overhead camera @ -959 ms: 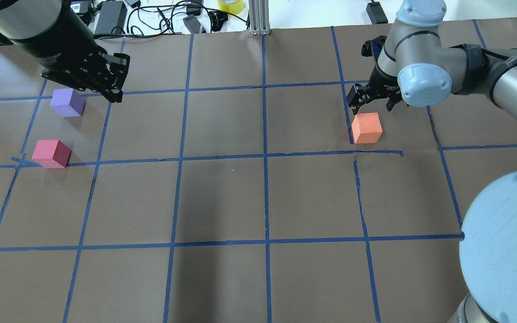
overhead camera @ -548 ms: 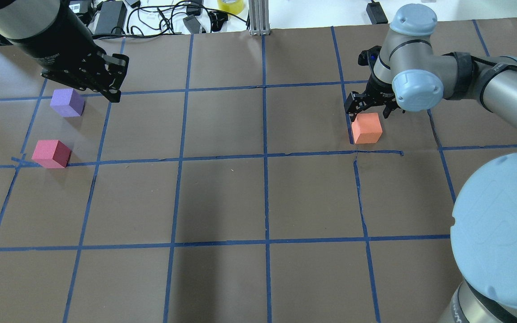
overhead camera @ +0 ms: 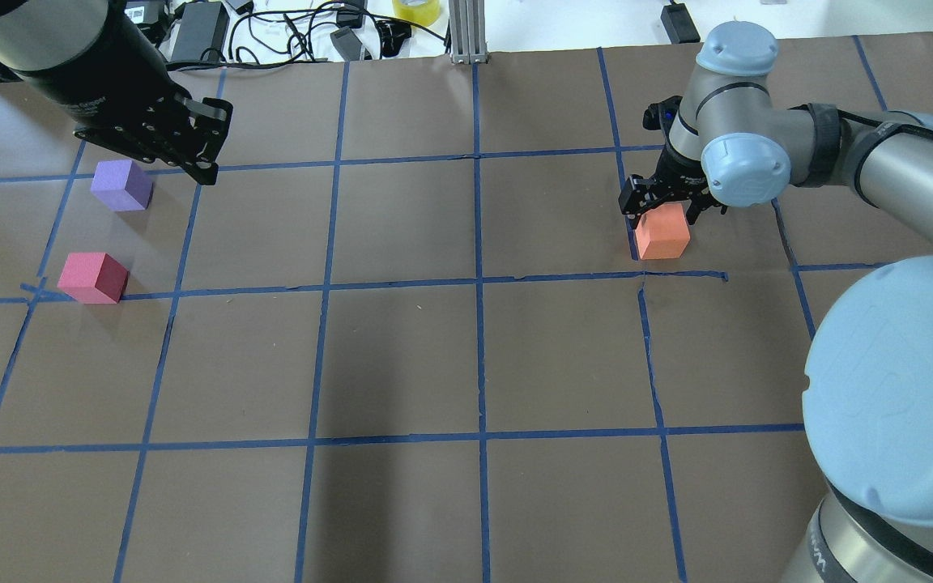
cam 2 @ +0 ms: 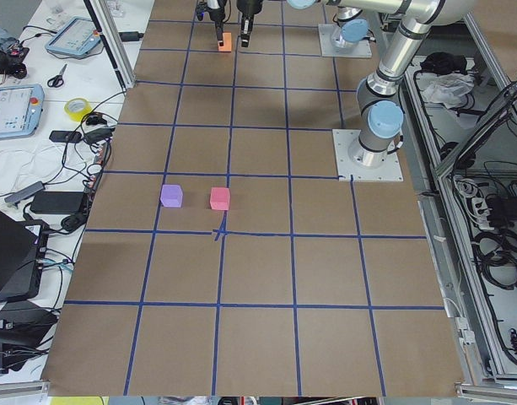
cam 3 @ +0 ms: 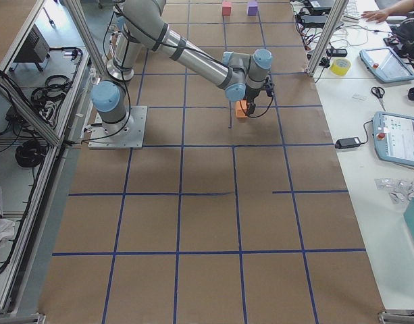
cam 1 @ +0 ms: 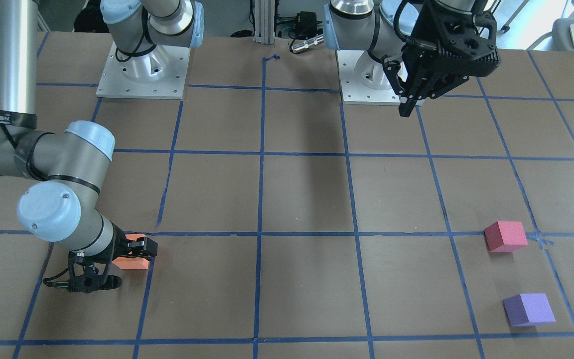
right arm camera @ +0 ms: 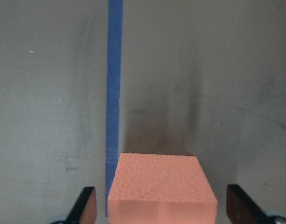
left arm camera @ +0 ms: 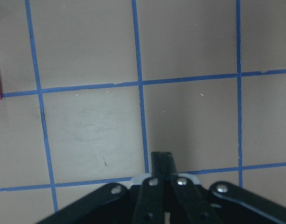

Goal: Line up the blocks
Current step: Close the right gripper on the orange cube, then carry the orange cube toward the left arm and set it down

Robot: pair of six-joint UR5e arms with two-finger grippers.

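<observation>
The orange block (overhead camera: 661, 233) sits on the brown table beside a blue tape line on the right. My right gripper (overhead camera: 665, 212) is open and low, with a finger on each side of the block (right arm camera: 161, 186), and the fingers (right arm camera: 84, 210) stand apart from its faces. The purple block (overhead camera: 121, 185) and the red-pink block (overhead camera: 92, 277) sit close together at the far left. My left gripper (overhead camera: 207, 174) is shut and empty, held high above the table, well away from the purple block. Its fingertips (left arm camera: 160, 161) are pressed together.
Cables, power adapters and a yellow tape roll (overhead camera: 416, 8) lie past the table's far edge, beside an aluminium post (overhead camera: 466, 32). Both arm bases (cam 1: 142, 75) stand at the robot's side. Blue tape lines divide the brown table (overhead camera: 402, 356) into squares.
My right gripper has moved down and toward the orange block, from just beyond it to straddling it. The left arm and all three blocks have not moved.
</observation>
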